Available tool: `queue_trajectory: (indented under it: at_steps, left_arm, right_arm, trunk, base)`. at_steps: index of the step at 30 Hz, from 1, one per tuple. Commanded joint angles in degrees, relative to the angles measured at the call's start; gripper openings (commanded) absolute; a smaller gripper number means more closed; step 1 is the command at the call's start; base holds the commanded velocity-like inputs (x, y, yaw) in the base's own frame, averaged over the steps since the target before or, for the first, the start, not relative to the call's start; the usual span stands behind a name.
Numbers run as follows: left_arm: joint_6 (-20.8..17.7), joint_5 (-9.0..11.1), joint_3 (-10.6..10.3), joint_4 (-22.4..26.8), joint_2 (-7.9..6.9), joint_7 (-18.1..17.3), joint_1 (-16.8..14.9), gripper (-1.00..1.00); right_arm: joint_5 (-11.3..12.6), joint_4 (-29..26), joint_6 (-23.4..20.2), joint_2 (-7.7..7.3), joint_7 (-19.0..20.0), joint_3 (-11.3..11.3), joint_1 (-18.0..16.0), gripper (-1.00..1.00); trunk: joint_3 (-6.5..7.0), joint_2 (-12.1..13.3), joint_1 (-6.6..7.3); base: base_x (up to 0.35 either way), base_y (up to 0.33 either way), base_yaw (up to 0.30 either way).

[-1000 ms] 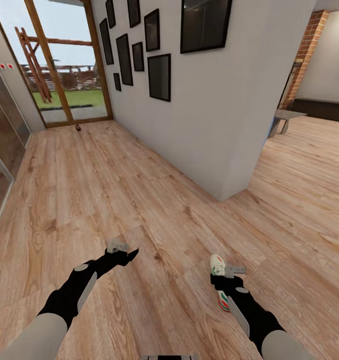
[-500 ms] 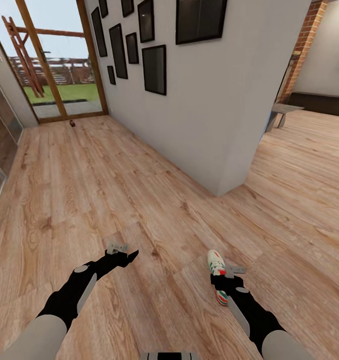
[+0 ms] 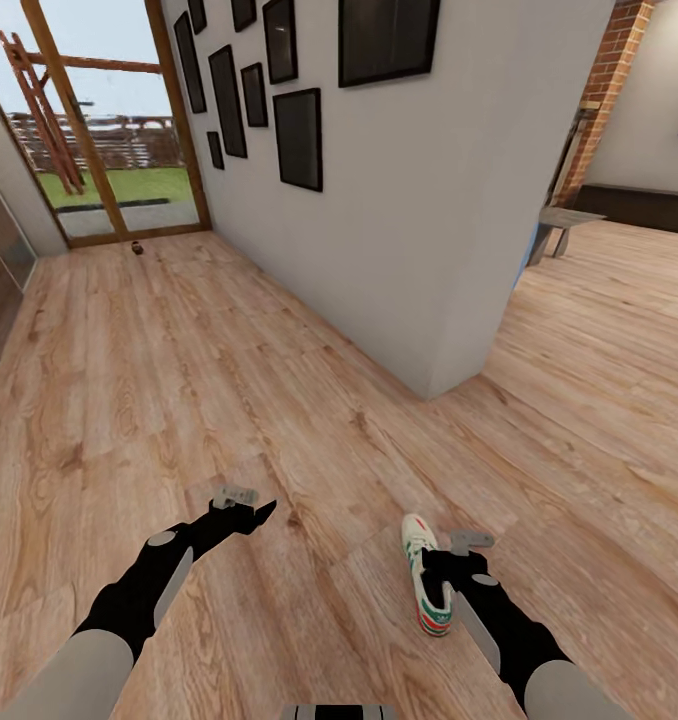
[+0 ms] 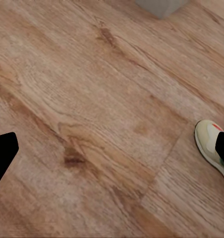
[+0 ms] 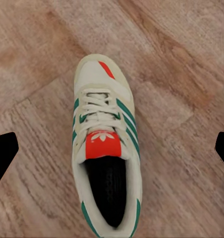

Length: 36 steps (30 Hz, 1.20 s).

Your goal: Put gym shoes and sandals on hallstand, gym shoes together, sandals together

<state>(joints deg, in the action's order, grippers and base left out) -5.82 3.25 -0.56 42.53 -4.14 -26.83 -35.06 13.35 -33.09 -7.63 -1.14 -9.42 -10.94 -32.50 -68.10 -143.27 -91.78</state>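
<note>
White with green stripes and a red tongue label: one gym shoe (image 3: 424,578) (image 5: 106,148). Lies sole-down on the corridor floor (image 3: 179,380), toe pointing away from the robot, on open planks well short of the corner of the grey wall (image 3: 399,250). Right claw (image 3: 451,562) hangs just over it, spread wide, holding nothing. Left claw (image 3: 247,512) also parted and empty, above bare planks.

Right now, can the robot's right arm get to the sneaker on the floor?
Probably yes. The right gripper hangs right over the gym shoe, its fingertips spread wide on either side, and only bare corridor floor surrounds the shoe. Nothing blocks the way down, though it has not closed on it yet.
</note>
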Motion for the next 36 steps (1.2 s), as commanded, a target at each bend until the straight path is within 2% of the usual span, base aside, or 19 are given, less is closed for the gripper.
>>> queue_trajectory:
  at_steps: [1, 12, 36]
  left_arm:
    - [-0.52, 0.35, -0.06, 0.08, -0.04, -0.12, -0.01, 1.0]
    - [-0.59, 0.44, -0.06, 0.43, -0.08, -0.09, -0.06, 1.0]
    - [-0.55, 0.71, -0.15, 0.36, -0.17, -0.24, -0.01, 1.0]
  right_arm:
    - [0.54, -0.11, -0.28, -0.09, -0.51, -0.48, -0.02, 1.0]
    - [0.54, -0.05, -0.37, -0.09, -0.51, -0.48, -0.02, 1.0]
    - [0.58, 2.07, -0.28, -0.19, -0.43, -0.48, -0.02, 1.0]
  trunk:
    - [-0.05, -0.02, 0.0]
    - [-0.06, -0.02, 0.0]
    - [-7.31, -0.34, -0.62]
  base:
    - [0.057, -0.069, 0.0]
    - [0.012, -0.014, 0.0]
    - [0.0, 0.0, 0.0]
